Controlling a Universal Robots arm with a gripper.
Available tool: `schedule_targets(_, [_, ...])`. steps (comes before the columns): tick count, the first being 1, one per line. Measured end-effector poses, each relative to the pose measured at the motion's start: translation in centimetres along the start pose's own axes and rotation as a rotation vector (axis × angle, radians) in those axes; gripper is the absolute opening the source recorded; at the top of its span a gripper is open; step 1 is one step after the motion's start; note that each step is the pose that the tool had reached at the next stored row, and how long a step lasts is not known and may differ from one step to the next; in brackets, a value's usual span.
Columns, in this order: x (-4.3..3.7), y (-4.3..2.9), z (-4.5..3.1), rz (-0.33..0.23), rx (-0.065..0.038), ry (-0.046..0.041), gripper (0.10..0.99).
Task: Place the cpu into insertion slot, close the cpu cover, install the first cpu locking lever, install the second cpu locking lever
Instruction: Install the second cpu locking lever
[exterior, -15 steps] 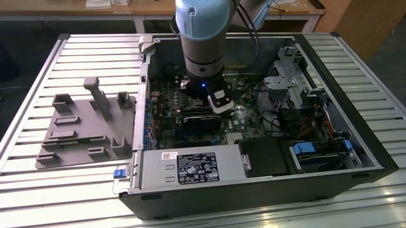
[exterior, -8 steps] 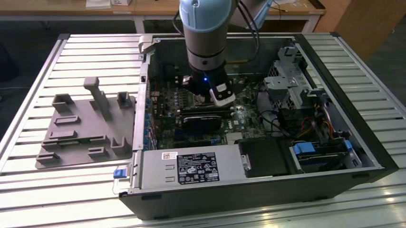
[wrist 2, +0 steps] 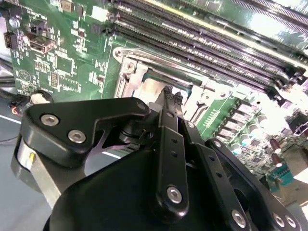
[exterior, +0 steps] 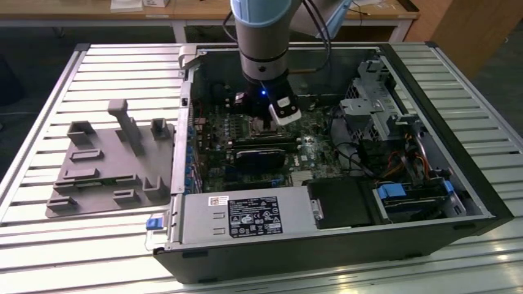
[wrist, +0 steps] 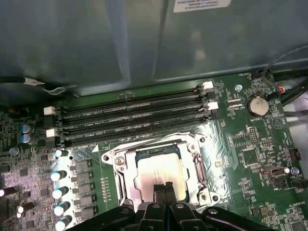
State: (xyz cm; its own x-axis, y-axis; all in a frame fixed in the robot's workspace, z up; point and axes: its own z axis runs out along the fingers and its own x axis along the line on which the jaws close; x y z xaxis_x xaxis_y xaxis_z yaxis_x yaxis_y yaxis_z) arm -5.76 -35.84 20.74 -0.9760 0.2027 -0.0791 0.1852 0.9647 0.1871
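An open computer case (exterior: 457, 184) lies on a slatted metal table (exterior: 49, 122), with a grey plastic fixture tray (exterior: 106, 165) right beside it toward the exterior view's left. The arm (exterior: 261, 37) comes down almost vertically into the case, its wrist straight and its gripper (exterior: 263, 125) lowered to just above the green motherboard (exterior: 315, 153).

Room is tight around it — the case wall rises on one side, a metal drive cage (exterior: 376, 104) stands toward the exterior view's right, and a silver-grey power supply (exterior: 245, 217) closes the near edge of the case. In the first wrist view four long memory slots (wrist: 130, 113) run beside the socket, a row of cylindrical capacitors (wrist: 60, 192) flanks it on one side and a round coin battery (wrist: 257, 104) sits well apart on the other.

The cpu (wrist: 159, 171) lies flat inside the insertion slot (wrist: 199, 168), its silver top showing through the square window of the cpu cover (wrist: 115, 161), which lies down over the socket. The gripper (wrist: 164, 188) has its two fingers pressed together, tips side by side and holding nothing — they point straight at the chip's near edge and seem to touch or nearly touch its top. In the second wrist view the same closed fingertips (wrist 2: 169, 94) stand just over the socket's metal frame.
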Motion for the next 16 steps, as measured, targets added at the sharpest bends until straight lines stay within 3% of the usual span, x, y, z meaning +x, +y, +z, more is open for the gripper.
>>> schedule_targets(4, [0.14,0.88,0.15,-0.002,0.016,-0.0030,0.102])
schedule_targets(8, [0.16,1.24,-0.17,-0.003,0.028,-0.0051,0.102])
schedule_targets(16, [0.15,1.40,-0.55,-0.004,0.034,-0.0064,0.102])
